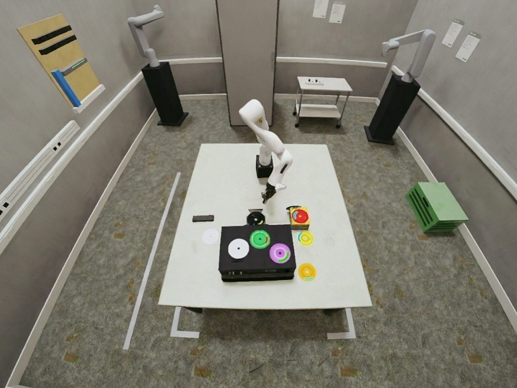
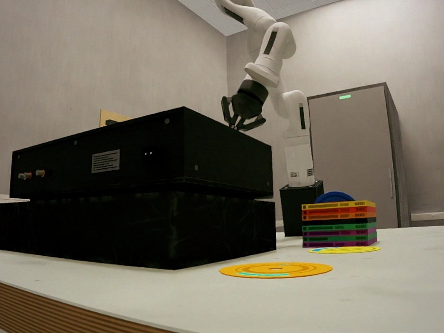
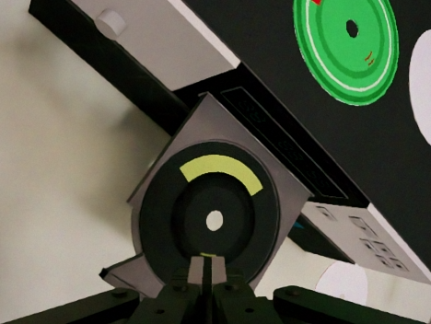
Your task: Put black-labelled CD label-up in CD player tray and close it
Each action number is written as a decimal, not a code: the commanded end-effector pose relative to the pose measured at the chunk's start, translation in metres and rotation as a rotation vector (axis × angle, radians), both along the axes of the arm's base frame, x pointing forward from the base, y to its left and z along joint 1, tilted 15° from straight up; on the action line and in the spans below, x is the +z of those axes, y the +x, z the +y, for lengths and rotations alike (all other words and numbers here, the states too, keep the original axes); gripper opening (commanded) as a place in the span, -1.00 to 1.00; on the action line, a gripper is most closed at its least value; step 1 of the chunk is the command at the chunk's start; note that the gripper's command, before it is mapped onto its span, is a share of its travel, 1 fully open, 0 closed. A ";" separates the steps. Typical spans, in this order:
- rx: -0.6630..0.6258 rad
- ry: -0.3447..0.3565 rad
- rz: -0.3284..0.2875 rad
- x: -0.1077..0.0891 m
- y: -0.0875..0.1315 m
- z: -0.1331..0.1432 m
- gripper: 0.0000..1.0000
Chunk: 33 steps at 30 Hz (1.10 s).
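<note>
The black-labelled CD, with a yellow arc on its label, lies label-up in the round recess of the grey open tray. The tray sticks out of the black CD player on the side toward the arm's base. My gripper is shut, fingertips together with nothing between them. It hangs above the near edge of the CD, clear of it, well above the level of the player's top.
A green CD, a white CD and a purple CD lie on the player's top. A white disc, yellow disc, orange disc, stack of cases and black bar lie on the table.
</note>
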<state>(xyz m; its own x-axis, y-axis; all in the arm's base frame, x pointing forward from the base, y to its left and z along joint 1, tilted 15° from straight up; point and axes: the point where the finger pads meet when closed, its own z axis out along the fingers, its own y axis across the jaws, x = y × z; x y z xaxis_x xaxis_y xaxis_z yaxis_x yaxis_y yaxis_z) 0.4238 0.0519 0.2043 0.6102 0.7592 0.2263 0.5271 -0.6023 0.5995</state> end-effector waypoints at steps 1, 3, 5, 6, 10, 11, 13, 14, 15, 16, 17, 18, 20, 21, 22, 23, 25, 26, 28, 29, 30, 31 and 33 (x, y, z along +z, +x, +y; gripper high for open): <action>-0.008 0.004 -0.002 0.000 0.000 -0.003 -0.80; -0.010 0.008 -0.002 0.000 0.000 -0.003 -0.80; -0.014 0.017 -0.002 0.000 -0.001 -0.004 -0.80; -0.017 0.021 -0.002 -0.001 -0.001 -0.004 -0.80; -0.028 0.043 -0.002 -0.003 -0.002 -0.006 -0.80; -0.032 0.049 -0.002 -0.003 -0.002 -0.007 -0.80; -0.039 0.063 -0.001 -0.004 -0.003 -0.008 -0.80; -0.043 0.070 -0.001 -0.005 -0.004 -0.009 -0.80; -0.047 0.077 -0.001 -0.005 -0.004 -0.009 -0.80; -0.051 0.085 -0.001 -0.006 -0.004 -0.010 -0.80; -0.055 0.092 -0.001 -0.006 -0.005 -0.011 -0.80; -0.055 0.092 -0.001 -0.006 -0.005 -0.011 -0.80; -0.060 0.101 -0.001 -0.007 -0.005 -0.012 -0.80; -0.064 0.109 -0.001 -0.008 -0.006 -0.012 -0.80; -0.069 0.118 -0.001 -0.008 -0.006 -0.013 -0.80; -0.074 0.127 -0.001 -0.009 -0.007 -0.014 -0.80; -0.084 0.146 -0.001 -0.011 -0.008 -0.016 -0.80; -0.089 0.155 -0.001 -0.011 -0.008 -0.017 -0.80; -0.100 0.176 0.000 -0.013 -0.009 -0.018 -0.80; -0.106 0.186 0.000 -0.014 -0.010 -0.019 -0.80; -0.111 0.197 0.000 -0.015 -0.011 -0.020 -0.80; -0.117 0.208 0.000 -0.015 -0.011 -0.021 -0.80; -0.130 0.231 0.000 -0.017 -0.012 -0.023 -0.80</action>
<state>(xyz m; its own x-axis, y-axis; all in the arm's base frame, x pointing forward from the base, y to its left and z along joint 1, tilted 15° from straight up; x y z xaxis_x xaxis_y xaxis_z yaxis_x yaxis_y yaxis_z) 0.4125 0.0408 0.1877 0.6804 0.6337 0.3680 0.4632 -0.7611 0.4541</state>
